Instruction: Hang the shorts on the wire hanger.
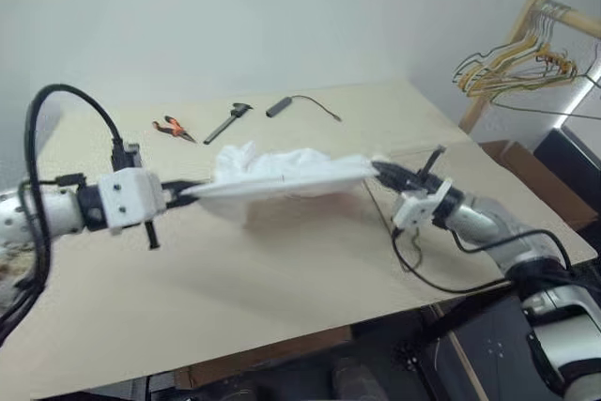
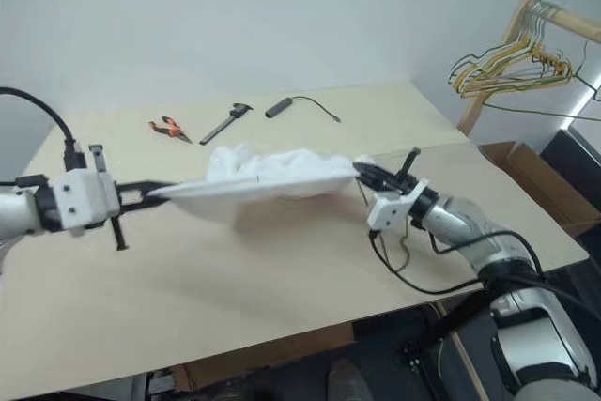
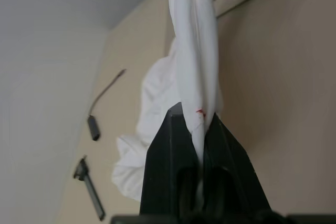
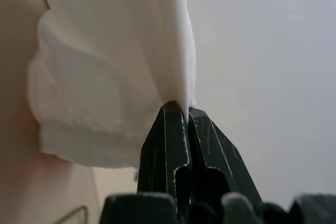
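Setting: beige table (image 1: 282, 279) against a plain pale wall, with a wooden rail of yellowish hangers (image 1: 521, 58) off its far right corner.
Shorts: the white shorts (image 1: 282, 176) hang stretched between the two arms, lifted off the table, the slack middle bunched and sagging toward the far side.
Left gripper (image 3: 201, 129): fingers clenched on one end of the cloth, a small red mark right at the pinch.
Right gripper (image 4: 186, 109): fingers clamped on a thin fold at the other end (only an edge of cloth sits between the tips).
Wire hanger (image 2: 399, 251): a thin wire shape lies on the table under the right wrist; its outline is hard to make out.
Clutter: orange-handled pliers (image 1: 174, 127), a dark tool (image 1: 228, 122) and a cabled probe (image 1: 300, 104) lie at the far edge, well apart from the cloth.
Risk: the right pinch looks shallow, so pulling the arms further apart could tug the hem free and drop that end.
Risk: the twisted, bunched middle may snag on the hanger's shoulder rather than drape over it.
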Action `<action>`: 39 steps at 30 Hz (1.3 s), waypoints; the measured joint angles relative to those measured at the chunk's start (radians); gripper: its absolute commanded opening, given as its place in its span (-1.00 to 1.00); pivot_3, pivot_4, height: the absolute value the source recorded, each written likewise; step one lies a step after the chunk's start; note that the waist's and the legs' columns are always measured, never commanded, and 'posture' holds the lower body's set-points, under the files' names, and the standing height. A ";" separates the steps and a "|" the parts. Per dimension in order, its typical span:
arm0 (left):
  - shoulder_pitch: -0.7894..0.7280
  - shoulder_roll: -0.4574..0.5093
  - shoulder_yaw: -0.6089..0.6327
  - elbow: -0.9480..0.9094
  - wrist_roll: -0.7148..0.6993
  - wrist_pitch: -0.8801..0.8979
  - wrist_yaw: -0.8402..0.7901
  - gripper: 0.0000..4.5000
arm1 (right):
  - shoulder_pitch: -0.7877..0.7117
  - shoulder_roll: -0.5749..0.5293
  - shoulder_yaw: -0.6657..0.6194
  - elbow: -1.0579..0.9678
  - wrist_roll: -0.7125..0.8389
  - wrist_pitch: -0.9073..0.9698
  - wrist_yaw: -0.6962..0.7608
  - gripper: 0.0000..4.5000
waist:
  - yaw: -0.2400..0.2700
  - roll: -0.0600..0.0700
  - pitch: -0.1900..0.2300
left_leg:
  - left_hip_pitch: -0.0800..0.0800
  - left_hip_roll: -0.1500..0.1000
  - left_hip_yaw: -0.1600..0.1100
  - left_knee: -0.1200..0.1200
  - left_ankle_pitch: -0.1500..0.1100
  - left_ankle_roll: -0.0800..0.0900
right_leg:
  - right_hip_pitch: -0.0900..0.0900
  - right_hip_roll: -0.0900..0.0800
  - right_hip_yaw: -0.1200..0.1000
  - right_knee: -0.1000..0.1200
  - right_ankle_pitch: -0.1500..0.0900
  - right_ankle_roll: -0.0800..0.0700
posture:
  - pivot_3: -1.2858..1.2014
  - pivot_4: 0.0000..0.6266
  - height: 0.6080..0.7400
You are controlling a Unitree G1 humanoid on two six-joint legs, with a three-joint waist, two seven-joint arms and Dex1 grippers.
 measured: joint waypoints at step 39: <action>-1.695 -0.608 -0.501 1.629 0.911 -0.166 1.081 -0.97 | -1.032 0.312 0.059 0.655 0.050 0.635 -0.299 -1.00 | 0.068 -0.003 0.003 | -0.068 -0.004 0.001 -0.005 0.016 -0.022 | -0.084 0.000 -0.006 0.021 0.017 -0.008 | 0.01 -1.00 1.00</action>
